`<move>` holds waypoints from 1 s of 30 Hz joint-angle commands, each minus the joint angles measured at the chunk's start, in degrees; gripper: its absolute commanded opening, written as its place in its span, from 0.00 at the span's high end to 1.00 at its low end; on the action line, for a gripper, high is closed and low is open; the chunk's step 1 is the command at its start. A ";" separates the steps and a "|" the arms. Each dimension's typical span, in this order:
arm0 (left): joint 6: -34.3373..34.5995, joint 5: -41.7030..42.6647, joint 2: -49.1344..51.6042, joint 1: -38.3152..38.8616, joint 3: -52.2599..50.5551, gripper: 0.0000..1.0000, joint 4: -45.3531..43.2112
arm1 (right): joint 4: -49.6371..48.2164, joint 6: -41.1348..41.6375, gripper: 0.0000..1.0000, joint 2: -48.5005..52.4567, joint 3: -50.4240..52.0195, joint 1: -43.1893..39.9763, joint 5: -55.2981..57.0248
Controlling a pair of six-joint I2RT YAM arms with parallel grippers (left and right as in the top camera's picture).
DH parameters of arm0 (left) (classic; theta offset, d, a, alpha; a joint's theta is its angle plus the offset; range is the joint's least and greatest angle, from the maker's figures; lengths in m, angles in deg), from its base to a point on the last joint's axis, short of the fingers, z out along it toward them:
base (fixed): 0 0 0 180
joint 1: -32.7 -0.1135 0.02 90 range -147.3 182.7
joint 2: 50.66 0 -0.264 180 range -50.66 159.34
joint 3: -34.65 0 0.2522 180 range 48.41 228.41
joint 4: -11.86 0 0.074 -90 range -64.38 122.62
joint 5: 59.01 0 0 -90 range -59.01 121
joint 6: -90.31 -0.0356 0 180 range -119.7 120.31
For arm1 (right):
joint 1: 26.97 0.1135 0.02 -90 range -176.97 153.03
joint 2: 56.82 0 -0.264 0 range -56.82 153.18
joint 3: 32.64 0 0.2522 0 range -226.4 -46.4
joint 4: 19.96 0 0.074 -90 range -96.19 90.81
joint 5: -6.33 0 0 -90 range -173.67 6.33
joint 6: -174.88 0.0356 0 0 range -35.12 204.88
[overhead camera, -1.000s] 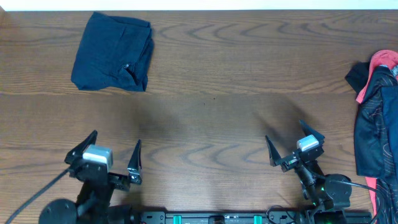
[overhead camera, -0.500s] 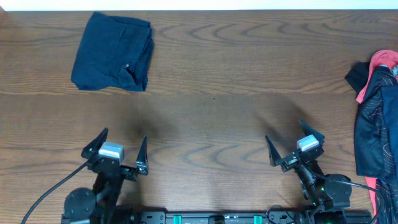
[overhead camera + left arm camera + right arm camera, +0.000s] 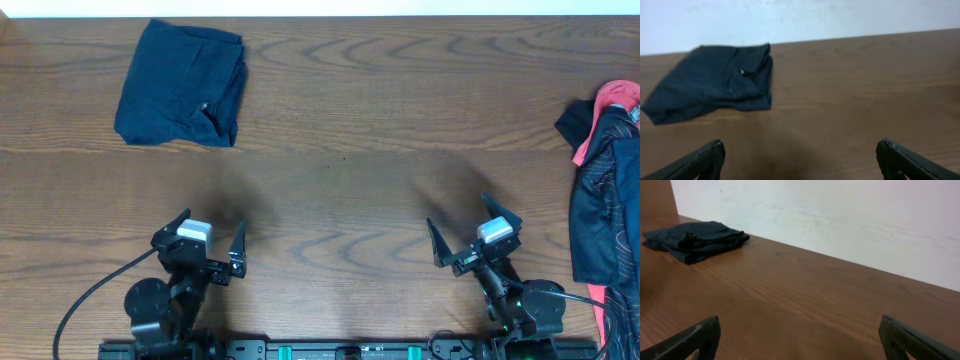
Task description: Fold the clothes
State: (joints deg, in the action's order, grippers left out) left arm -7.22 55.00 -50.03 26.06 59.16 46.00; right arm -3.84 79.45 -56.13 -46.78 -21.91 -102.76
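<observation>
Near the far left corner of the counter (image 3: 340,130) lie the clothes (image 3: 180,85), a compact, roughly square dark-blue bundle. Both claws hang empty, jaws spread wide, by the near edge. The left claw (image 3: 207,240) is nearer, the bundle almost straight ahead of it; the right claw (image 3: 468,232) is well apart. Bare wood lies between, and a red-and-black garment heap (image 3: 605,180) crowds the right edge.

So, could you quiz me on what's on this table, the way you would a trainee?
1. True or false: the left gripper is holding the blue shorts.
2. Where do the shorts lie on the table? A) far left corner B) centre C) right edge
3. Fill in: the left gripper and the right gripper both stand ____.
Key: 1 false; 2 A; 3 open.
</observation>
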 commanded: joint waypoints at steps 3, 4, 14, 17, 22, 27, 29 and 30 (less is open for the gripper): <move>0.28 0.81 -0.50 0.24 -3.96 0.02 -2.01 | 0.22 0.66 0.01 -0.26 0.07 0.22 -0.39; 0.28 0.81 -0.50 0.24 -4.79 0.02 -2.36 | 0.24 0.68 0.01 -0.26 0.07 0.22 -0.39; 0.28 0.79 -0.50 0.46 -5.42 0.02 -3.56 | 0.24 0.66 0.01 -0.26 0.07 0.22 -0.39; 0.28 0.79 -0.44 0.46 -5.42 0.02 -3.56 | 0.22 0.66 0.01 -0.26 0.07 0.22 -0.39; 0.28 0.79 -0.42 0.46 -5.42 0.02 -3.56 | 0.24 0.66 0.01 -0.26 0.07 0.22 -0.39; 0.28 0.79 -0.42 0.46 -5.42 0.02 -3.56 | 0.24 0.66 0.01 -0.26 0.07 0.22 -0.39; 0.28 0.79 -0.42 0.46 -5.42 0.02 -3.54 | 0.24 0.66 0.01 -0.26 0.07 0.22 -0.39; 0.28 0.79 -0.42 0.46 -5.42 0.02 -3.54 | 0.24 0.66 0.01 -0.26 0.07 0.22 -0.39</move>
State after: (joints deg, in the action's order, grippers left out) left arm -7.22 55.00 -50.03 26.17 55.03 42.31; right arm -3.84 79.47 -56.13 -46.78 -21.91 -102.76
